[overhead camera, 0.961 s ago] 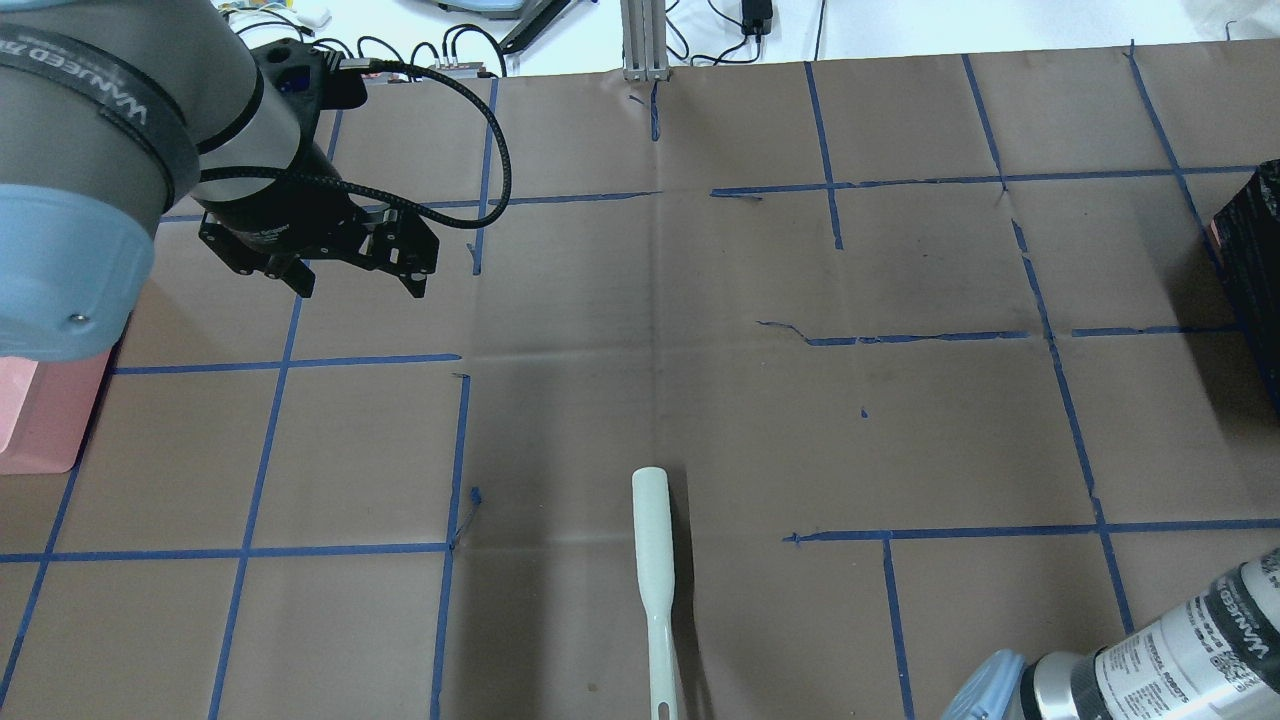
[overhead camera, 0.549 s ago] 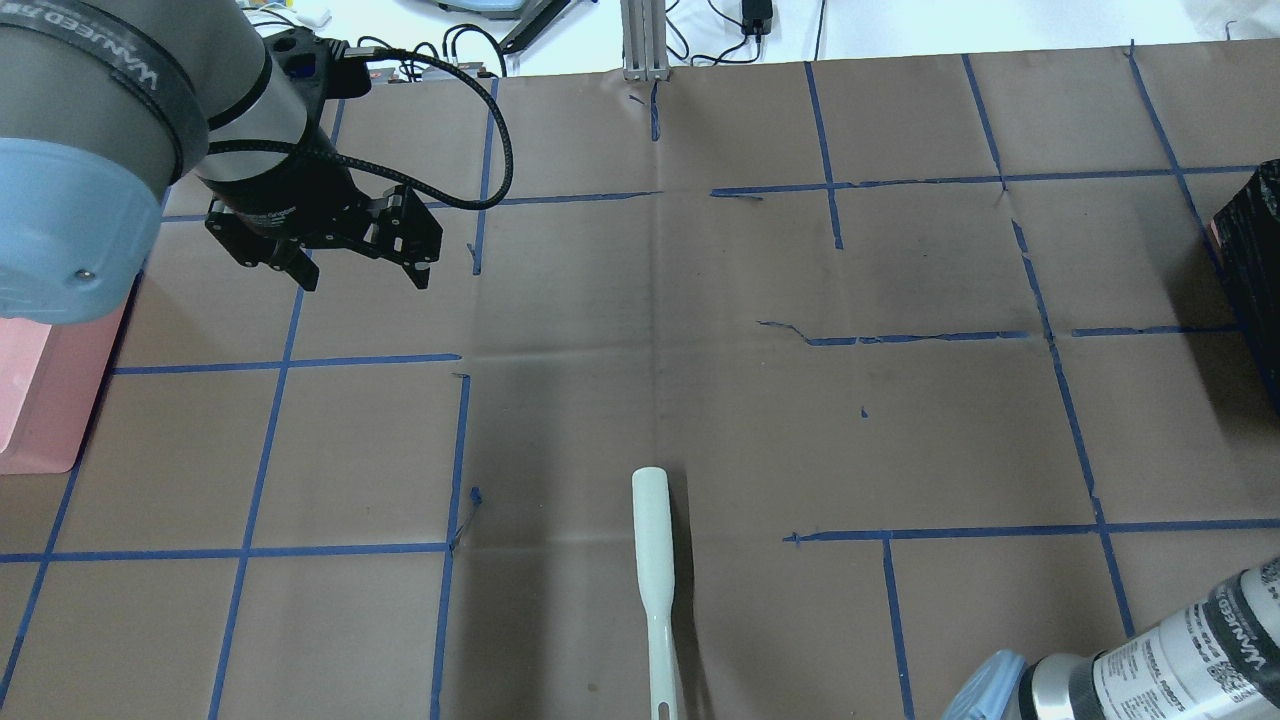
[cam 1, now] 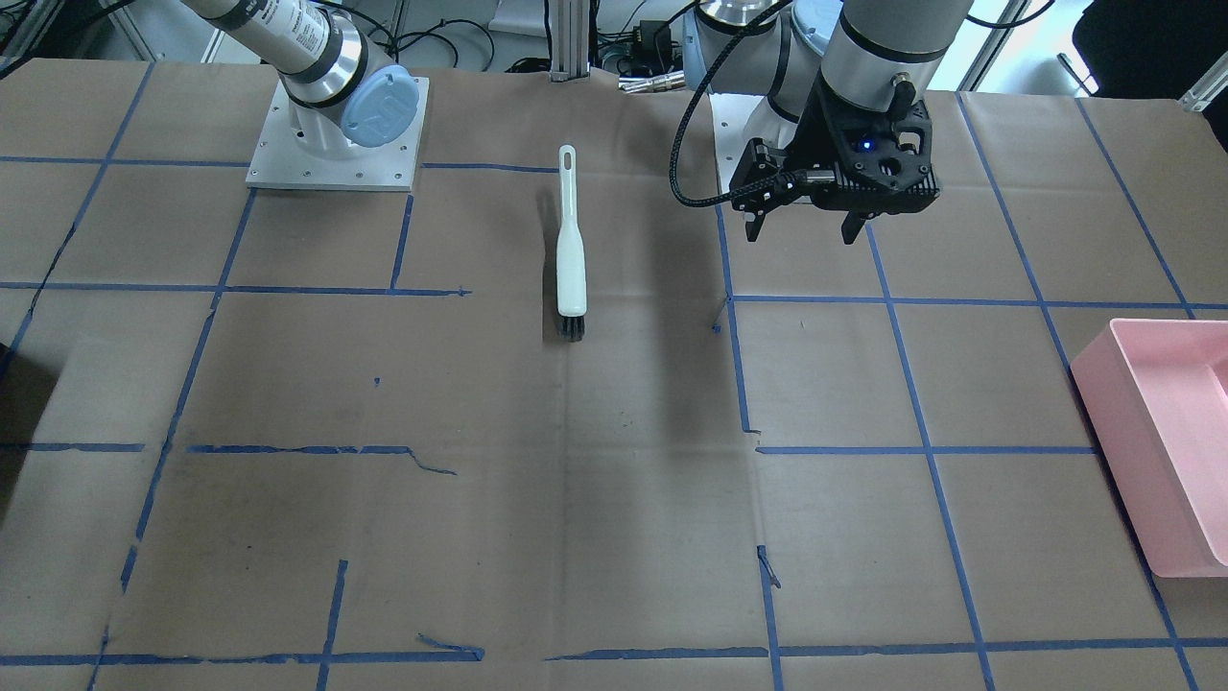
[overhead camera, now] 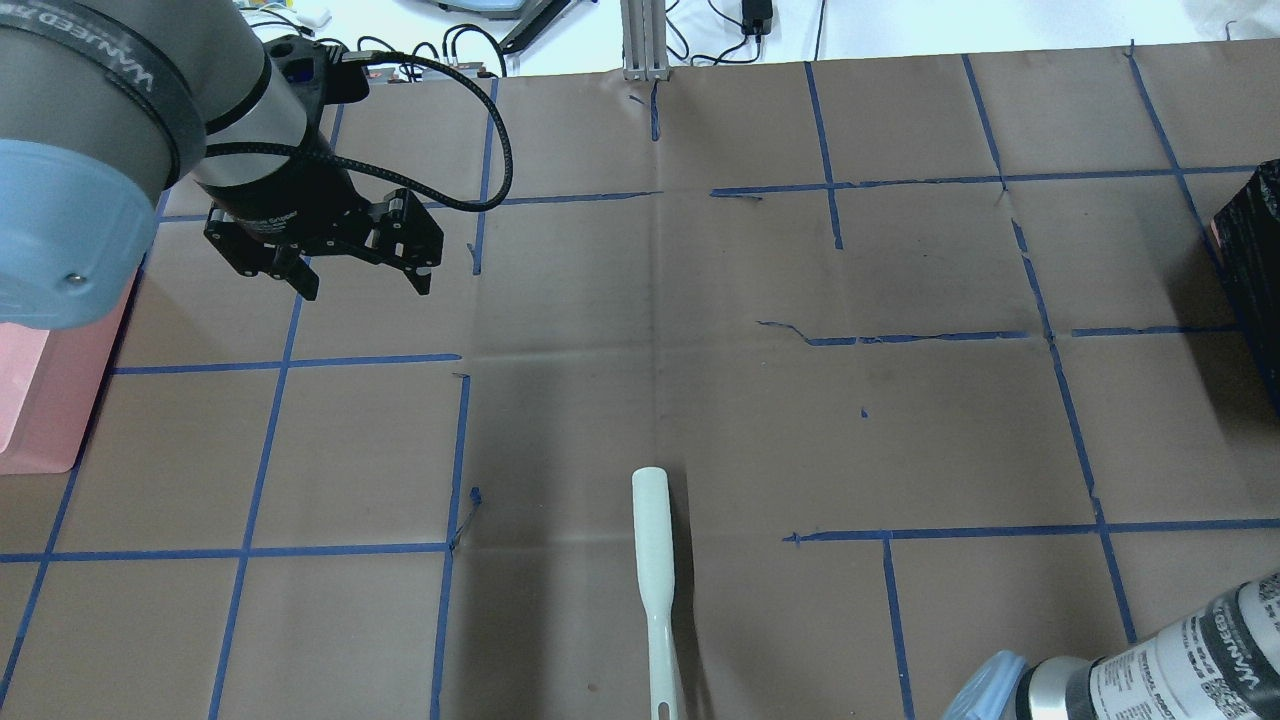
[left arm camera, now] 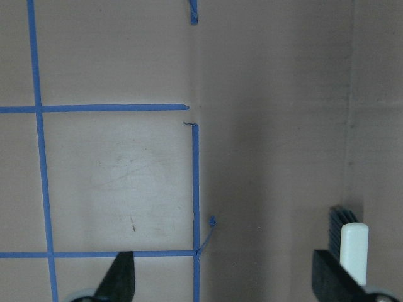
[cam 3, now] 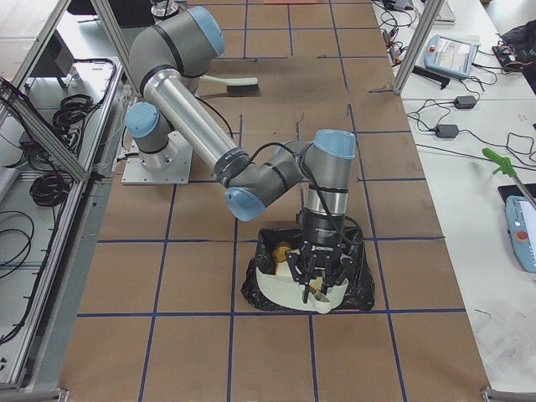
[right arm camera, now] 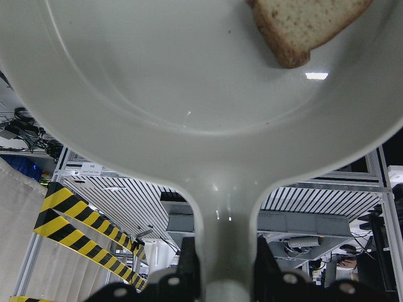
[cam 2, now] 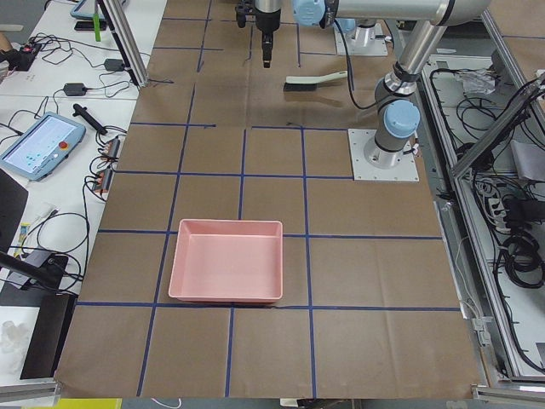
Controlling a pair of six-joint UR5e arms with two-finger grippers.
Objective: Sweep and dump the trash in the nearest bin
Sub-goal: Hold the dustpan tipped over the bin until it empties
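The overhead camera looks down from behind; the front view faces it, sharing the brush [overhead camera: 654, 545], at 6 and 12 o'clock. End cameras look along the table [cam 2: 272, 204]; wrist cameras sit close.

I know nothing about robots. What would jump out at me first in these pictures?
Probably the right gripper clamped on the handle of a white dustpan, held over a black bin at one end of the table, with a piece of bread in the pan. Next, the left gripper hanging open above the table, a white brush lying near the robot's base, and a pink tray at the other end.
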